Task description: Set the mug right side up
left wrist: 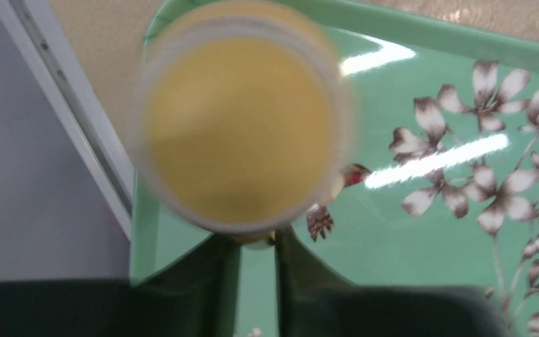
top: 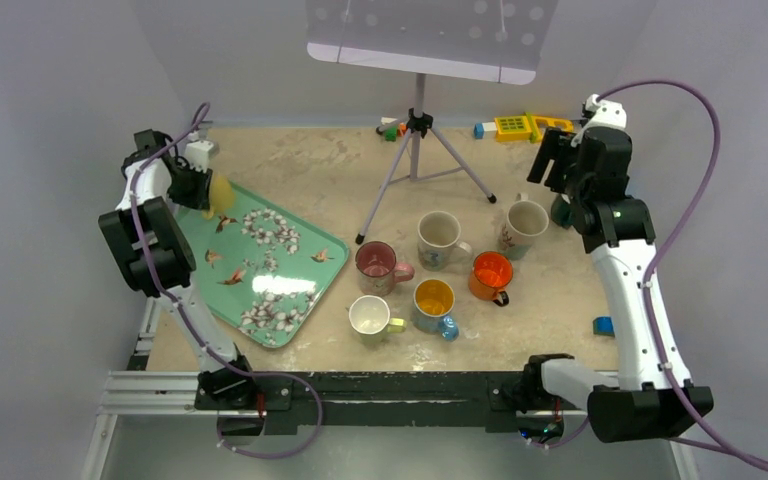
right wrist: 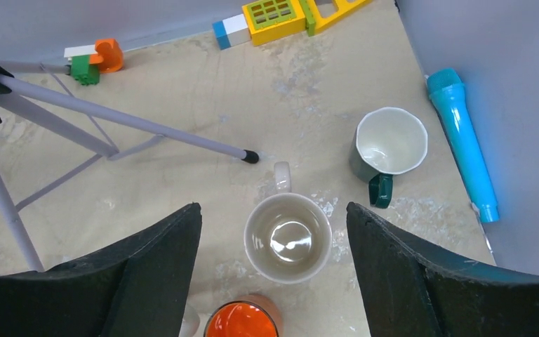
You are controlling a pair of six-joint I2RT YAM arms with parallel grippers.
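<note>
**Obscured or unclear.**
- Yellow mug (top: 222, 195): in the left wrist view (left wrist: 242, 126) it is only a blurred yellow disc with a pale ring. Whether that is base or mouth, cannot tell.
- Dark green mug (top: 560, 212): half hidden behind the right arm from above, shown whole in the right wrist view (right wrist: 389, 144).
- Orange mug (top: 491, 273): cut off by the lower border of the right wrist view (right wrist: 242, 321).

**Mugs, eight.**
- One, the yellow mug, sits on the tray at its far left corner, close to the bench's (top: 340, 170) left edge.
- Seven stand mouth up on the bench, right of the tray:
  - maroon mug (top: 375, 262)
  - white printed mug (top: 438, 235)
  - cream mug (top: 526, 222)
  - orange mug
  - blue-handled mug (top: 433, 300), yellow inside
  - white mug with a yellow-green handle (top: 369, 315)
  - dark green mug, nearest the right edge
- The cream (right wrist: 288, 239) and dark green interiors show glaze and reflected light.

**Tray, one.** Green flowered tray (top: 305, 275), along the bench's left edge, carrying the yellow mug.

**End effectors, two.**
- Left end effector (top: 206, 190): at the yellow mug, jaws a narrow gap apart (left wrist: 256, 242), with a small yellow bit of the mug at their tips. Whether they clamp it, cannot tell.
- Right end effector (right wrist: 274, 210): jaws wide apart, holding nothing, hanging above the cream mug.

**Other.**
- Music stand (top: 420, 45), one, on a tripod mid-bench.
- Blue toy microphone (right wrist: 463, 140), one, by the right edge.
- Toy blocks (top: 512, 126) along the far edge.
</note>
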